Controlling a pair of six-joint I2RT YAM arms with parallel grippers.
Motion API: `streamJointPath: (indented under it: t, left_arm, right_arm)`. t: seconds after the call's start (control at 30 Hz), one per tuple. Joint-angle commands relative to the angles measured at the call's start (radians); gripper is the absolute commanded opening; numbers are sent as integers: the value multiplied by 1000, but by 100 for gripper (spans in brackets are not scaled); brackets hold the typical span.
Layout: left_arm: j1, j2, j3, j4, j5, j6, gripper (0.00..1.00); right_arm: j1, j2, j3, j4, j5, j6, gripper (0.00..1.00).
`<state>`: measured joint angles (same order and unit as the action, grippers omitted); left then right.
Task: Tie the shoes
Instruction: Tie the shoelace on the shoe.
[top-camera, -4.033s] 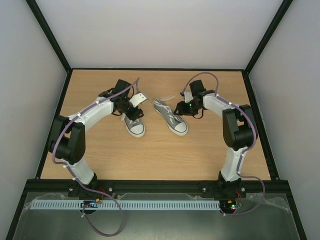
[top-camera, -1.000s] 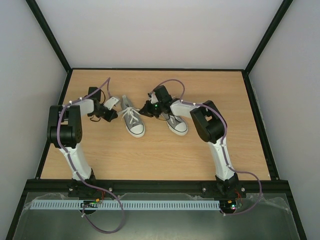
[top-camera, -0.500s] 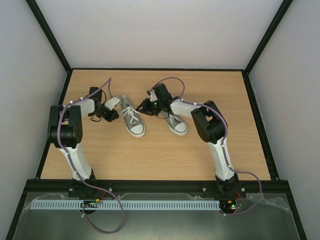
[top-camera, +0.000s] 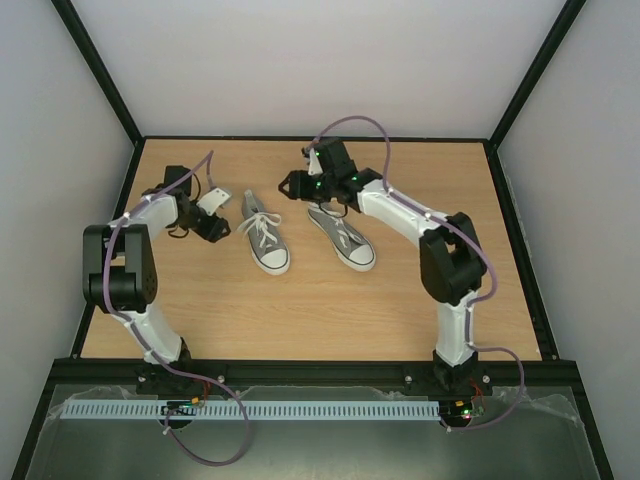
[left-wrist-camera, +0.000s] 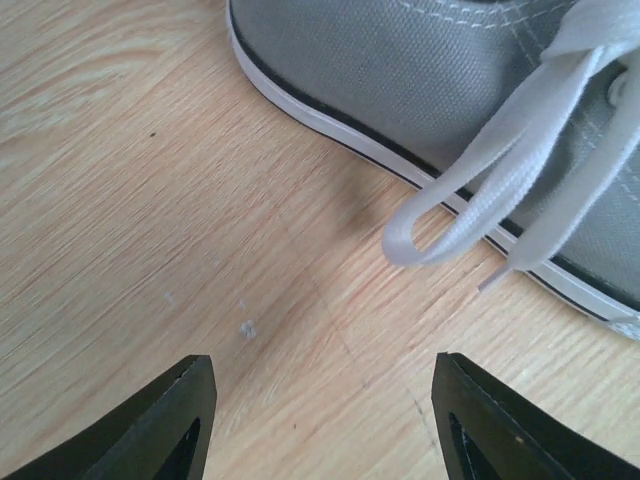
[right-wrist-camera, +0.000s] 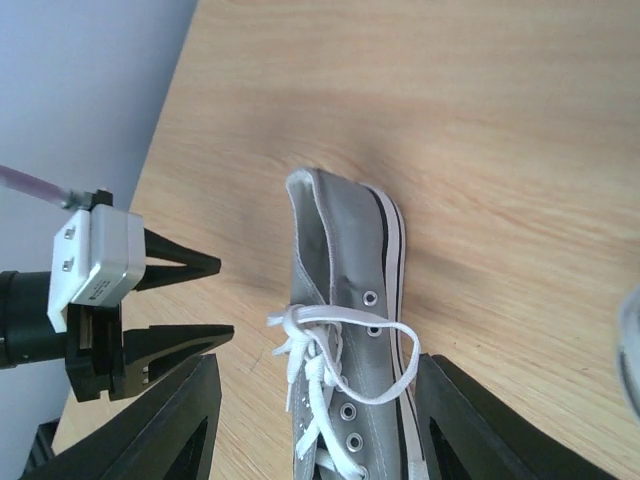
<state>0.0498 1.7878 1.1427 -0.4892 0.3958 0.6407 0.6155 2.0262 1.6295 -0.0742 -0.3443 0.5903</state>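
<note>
Your left gripper (left-wrist-camera: 320, 370), at the left shoe's (top-camera: 267, 240) 9 o'clock, and right gripper (right-wrist-camera: 318, 362), at 1, have just let go, fingers apart and empty. The lace loop (left-wrist-camera: 455, 205) lies free; that bow looks finished.

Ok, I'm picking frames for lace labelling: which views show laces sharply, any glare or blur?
Left wrist: lace loop crisp, soft shadow beneath. Right wrist: shoe and bow sharp, evenly lit. Top external: no glare, laces too small for detail.

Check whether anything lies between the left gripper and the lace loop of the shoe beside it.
Nothing visible does. The left gripper stands open, facing the lace loop across bare table. The loop hangs over the sole of the shoe, touching neither finger.
</note>
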Motion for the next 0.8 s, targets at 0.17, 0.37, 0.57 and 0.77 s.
streamJointPath:
  t: [0.17, 0.37, 0.57, 0.77]
  left_arm:
    - [-134, -215, -24, -190, 119, -18, 28]
    - [-249, -172, -53, -108, 59, -155, 41]
    - [-264, -119, -17, -55, 1, -226, 40]
    - [-272, -71, -11, -14, -27, -258, 39]
  right_arm:
    - [1, -159, -106, -108, 136, -108, 54]
    - [1, -182, -169, -78, 136, -97, 54]
    - [1, -188, -184, -76, 140, -102, 53]
    - [1, -187, -197, -62, 134, -99, 53]
